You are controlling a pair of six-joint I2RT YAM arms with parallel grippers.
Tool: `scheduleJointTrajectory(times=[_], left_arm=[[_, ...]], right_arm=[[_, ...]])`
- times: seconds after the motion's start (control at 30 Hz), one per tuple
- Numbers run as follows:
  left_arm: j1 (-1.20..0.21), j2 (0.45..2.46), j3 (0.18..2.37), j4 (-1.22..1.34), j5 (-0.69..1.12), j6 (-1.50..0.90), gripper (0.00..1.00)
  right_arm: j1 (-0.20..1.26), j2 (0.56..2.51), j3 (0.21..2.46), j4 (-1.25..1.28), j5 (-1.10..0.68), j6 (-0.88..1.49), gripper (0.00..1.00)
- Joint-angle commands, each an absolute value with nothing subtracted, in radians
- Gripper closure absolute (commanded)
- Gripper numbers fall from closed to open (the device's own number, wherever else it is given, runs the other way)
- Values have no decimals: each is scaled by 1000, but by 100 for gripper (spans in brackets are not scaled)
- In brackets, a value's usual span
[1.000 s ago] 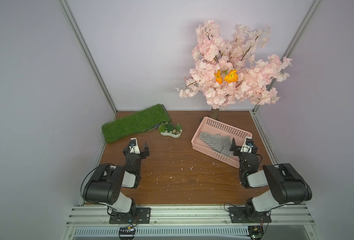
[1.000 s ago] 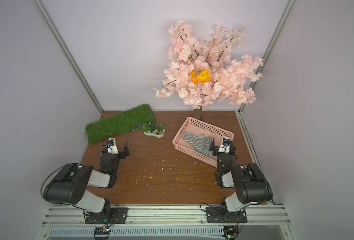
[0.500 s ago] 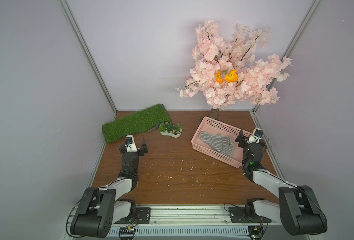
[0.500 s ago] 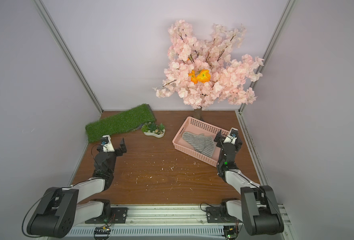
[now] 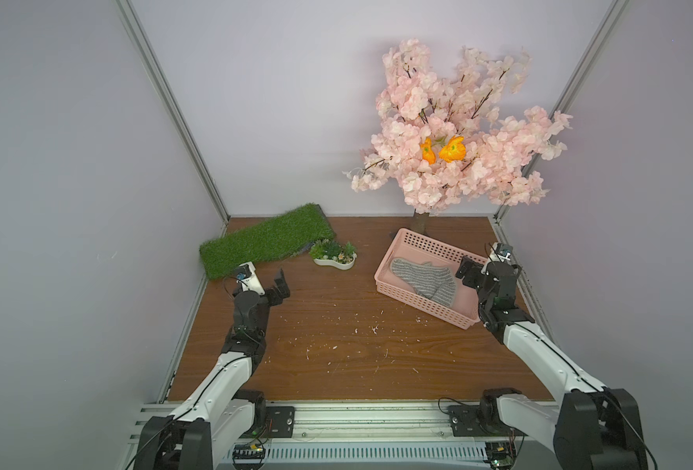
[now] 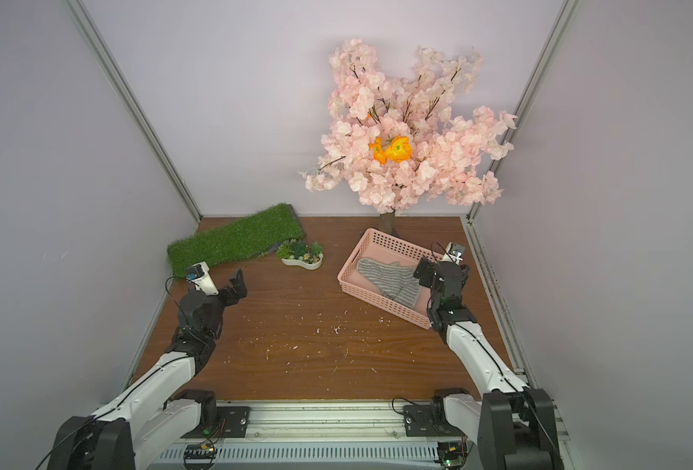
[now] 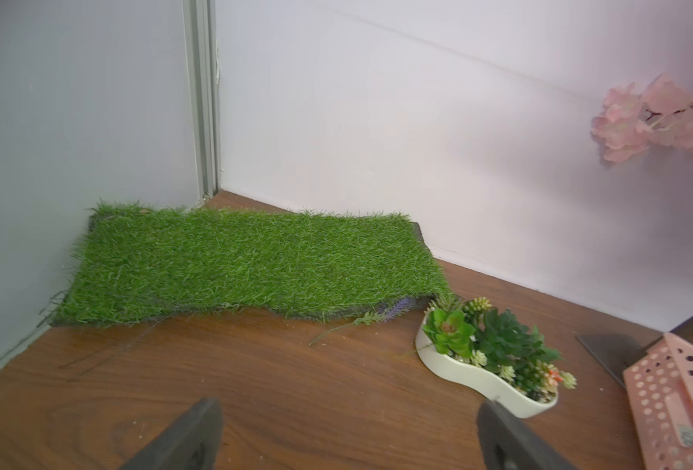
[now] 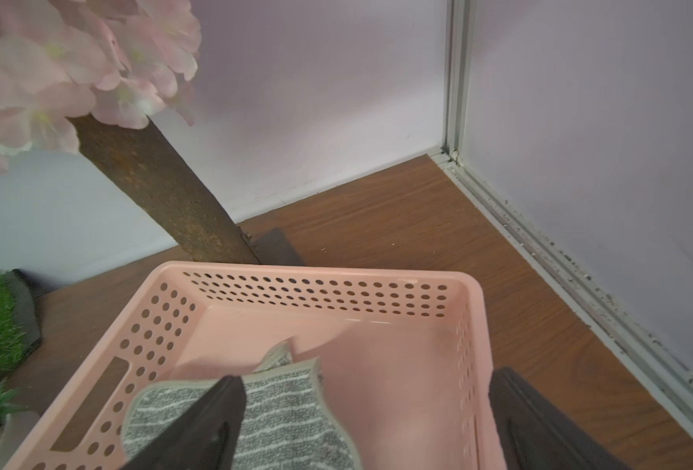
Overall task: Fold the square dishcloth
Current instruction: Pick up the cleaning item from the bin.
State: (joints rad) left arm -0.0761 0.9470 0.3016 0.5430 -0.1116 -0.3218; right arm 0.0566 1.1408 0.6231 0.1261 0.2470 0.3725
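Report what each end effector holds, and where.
Nothing is held. Left end effector and right end effector are open; the square dishcloth lies in the pink basket.

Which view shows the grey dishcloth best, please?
The top views: both show almost all the dishcloth in the pink basket. The right wrist view crops it behind a finger; the left wrist view misses it.

One worktop (image 5: 336, 325) carries one pink basket (image 5: 426, 240). In the basket lies one square dishcloth (image 5: 422, 280). To the basket's left are one green grass mat (image 5: 263, 240) and one white planter dish (image 5: 328, 263) of small succulents, which sits between the mat and the basket. Behind the basket stands one pink blossom tree (image 5: 450, 122) with two orange flowers (image 5: 452, 148) among its blossoms. There are two claws: the left claw (image 7: 346, 419) well apart from the basket and the right claw (image 8: 367, 382) at the basket's right end. Each claw has two dark fingers (image 8: 214, 427).
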Motion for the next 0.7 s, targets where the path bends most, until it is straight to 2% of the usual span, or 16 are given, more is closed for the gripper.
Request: scheduleJointTrajectory(times=[0.0, 0.3, 0.6, 0.67], left_arm=[[-63, 921, 291, 474, -17, -443, 1], [-63, 888, 206, 555, 51, -588, 1], [-64, 851, 205, 524, 39, -600, 0], [-64, 848, 210, 514, 29, -603, 1]], right_arm=[[58, 1206, 675, 1, 185, 420, 7], [59, 1427, 798, -64, 137, 447, 7], [57, 1590, 866, -117, 119, 477, 13], [57, 1615, 873, -122, 95, 473, 18]])
